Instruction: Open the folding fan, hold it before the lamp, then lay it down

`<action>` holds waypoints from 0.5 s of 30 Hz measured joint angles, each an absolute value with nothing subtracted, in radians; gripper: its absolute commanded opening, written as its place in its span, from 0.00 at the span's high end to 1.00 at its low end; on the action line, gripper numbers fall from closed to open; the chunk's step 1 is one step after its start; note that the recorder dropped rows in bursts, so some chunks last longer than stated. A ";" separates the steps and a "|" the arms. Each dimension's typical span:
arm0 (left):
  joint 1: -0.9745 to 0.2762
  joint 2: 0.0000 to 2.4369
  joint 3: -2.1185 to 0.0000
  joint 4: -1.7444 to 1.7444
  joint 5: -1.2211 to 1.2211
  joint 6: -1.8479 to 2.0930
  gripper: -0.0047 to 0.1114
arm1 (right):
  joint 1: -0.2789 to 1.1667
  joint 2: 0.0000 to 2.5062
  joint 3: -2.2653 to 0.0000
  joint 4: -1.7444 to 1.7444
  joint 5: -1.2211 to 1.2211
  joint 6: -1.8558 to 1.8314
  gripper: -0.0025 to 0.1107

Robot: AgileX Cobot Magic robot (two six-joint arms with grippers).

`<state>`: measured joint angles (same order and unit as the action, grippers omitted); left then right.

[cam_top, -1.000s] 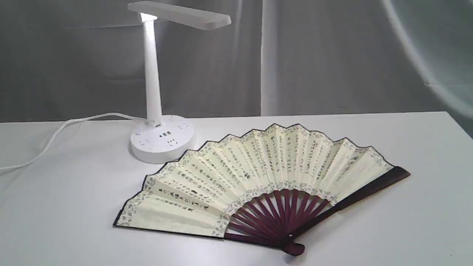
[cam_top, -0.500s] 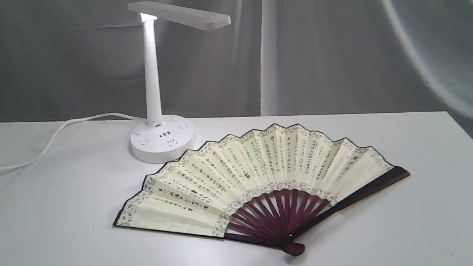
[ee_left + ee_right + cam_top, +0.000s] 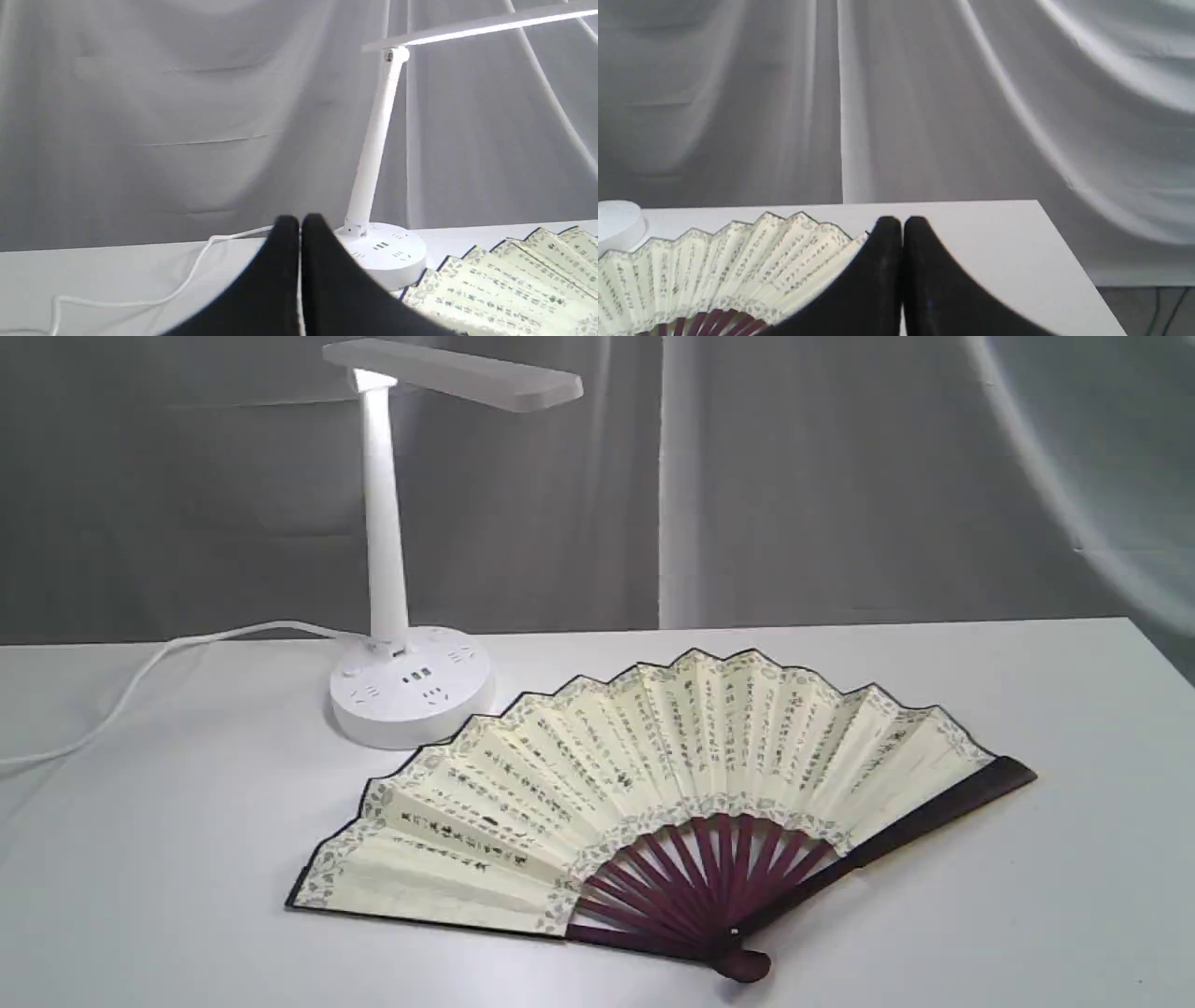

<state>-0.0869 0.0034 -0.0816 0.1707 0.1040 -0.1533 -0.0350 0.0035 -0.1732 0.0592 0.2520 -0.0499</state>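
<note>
Fan lies spread wide open and flat on the white table, printed side up. Its cream pleats with columns of black writing arc toward the far side. Its dark ribs gather into a rounded pivot at the near edge. One dark outer stick runs out to the right, and the other end of the leaf points left.

The lamp stands upright at the far left, its flat head reaching right over the table and glowing where it meets the post. The fan's far-left edge sits just beside the lamp's round base; whether the two touch cannot be told. A white cord trails from the base off to the left. Grey cloth hangs behind the table.

In the left wrist view, the left gripper has its two black fingers pressed together with nothing between them; the lamp and a corner of the fan lie beyond it. In the right wrist view, the right gripper is likewise closed tight and empty, with the fan's leaf and ribs beyond its fingers.
</note>
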 measured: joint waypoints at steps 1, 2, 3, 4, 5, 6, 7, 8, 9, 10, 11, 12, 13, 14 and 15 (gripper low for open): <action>-0.087 0.003 -0.057 0.171 0.078 -0.153 0.96 | -0.035 0.004 -0.153 0.059 0.229 -0.050 0.98; -0.087 0.003 -0.035 0.171 0.062 -0.153 0.96 | -0.035 0.004 -0.132 0.059 0.215 -0.050 0.98; -0.087 0.003 -0.018 0.171 0.050 -0.153 0.96 | -0.035 0.004 -0.114 0.059 0.210 -0.050 0.98; -0.087 0.003 -0.011 0.171 0.045 -0.153 0.96 | -0.035 0.004 -0.089 0.059 0.203 -0.050 0.98; -0.087 0.003 -0.006 0.171 0.049 -0.153 0.96 | -0.035 0.004 -0.063 0.061 0.196 -0.050 0.98; -0.087 0.003 -0.006 0.171 0.057 -0.153 0.96 | -0.035 0.004 -0.037 0.066 0.185 -0.050 0.98; -0.087 0.003 -0.004 0.171 0.065 -0.153 0.96 | -0.035 0.005 -0.018 0.070 0.180 -0.050 0.98; -0.087 0.003 -0.004 0.171 0.074 -0.153 0.96 | -0.035 0.005 -0.011 0.074 0.189 -0.050 0.98; -0.087 0.003 -0.004 0.171 0.081 -0.153 0.96 | -0.035 0.005 -0.007 0.074 0.202 -0.050 0.98; -0.087 0.003 -0.004 0.171 0.087 -0.153 0.96 | -0.035 0.005 -0.006 0.071 0.212 -0.050 0.98; -0.087 0.003 -0.004 0.168 0.089 -0.153 0.96 | -0.035 0.005 -0.004 0.071 0.217 -0.050 0.98; -0.087 0.003 -0.004 0.163 0.095 -0.153 0.96 | -0.035 0.005 -0.003 0.071 0.219 -0.050 0.98; -0.087 0.003 -0.004 0.156 0.108 -0.153 0.96 | -0.035 0.005 -0.003 0.071 0.219 -0.052 0.98; -0.087 0.003 -0.004 0.147 0.117 -0.153 0.96 | -0.035 0.005 -0.003 0.071 0.219 -0.052 0.98; -0.087 0.003 -0.004 0.136 0.134 -0.153 0.96 | -0.035 0.005 -0.003 0.071 0.219 -0.052 0.98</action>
